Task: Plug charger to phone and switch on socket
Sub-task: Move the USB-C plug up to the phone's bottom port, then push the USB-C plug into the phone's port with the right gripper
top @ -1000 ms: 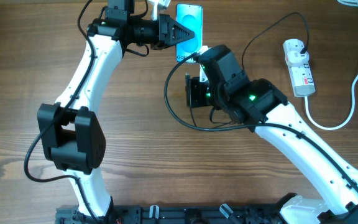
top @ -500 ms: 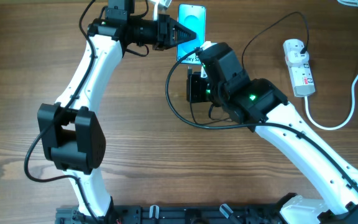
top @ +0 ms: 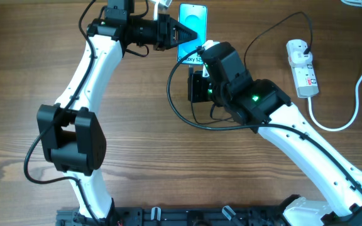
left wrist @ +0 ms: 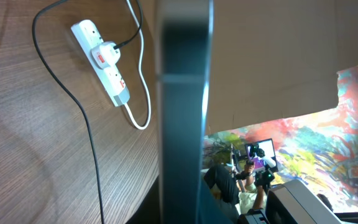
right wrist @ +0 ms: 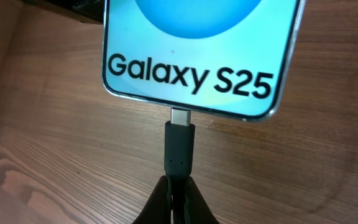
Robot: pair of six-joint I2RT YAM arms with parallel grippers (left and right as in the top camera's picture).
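Note:
The phone (top: pixel 192 17), with a teal screen and "Galaxy S25" text, is held above the table's far middle. My left gripper (top: pixel 182 32) is shut on its side. In the left wrist view the phone (left wrist: pixel 183 93) shows edge-on as a dark upright bar. My right gripper (right wrist: pixel 179 190) is shut on the charger's black connector (right wrist: pixel 180 146). The connector's metal tip meets the middle of the phone's (right wrist: pixel 197 56) bottom edge, with some metal still showing. The right gripper (top: pixel 201 56) sits just below the phone in the overhead view. The charger's black cable (top: pixel 175 107) loops back to the white plug in the socket (top: pixel 302 69).
The socket's thick white cord (top: pixel 357 94) curves off at the far right. The socket (left wrist: pixel 102 61), the black cable (left wrist: pixel 91 143) and the white cord (left wrist: pixel 140 93) also show in the left wrist view. A black block (top: pixel 198 91) on the right arm hangs over the table.
My right gripper has edged slightly up with the connector, towards the phone's bottom end. The left arm and phone have barely shifted.

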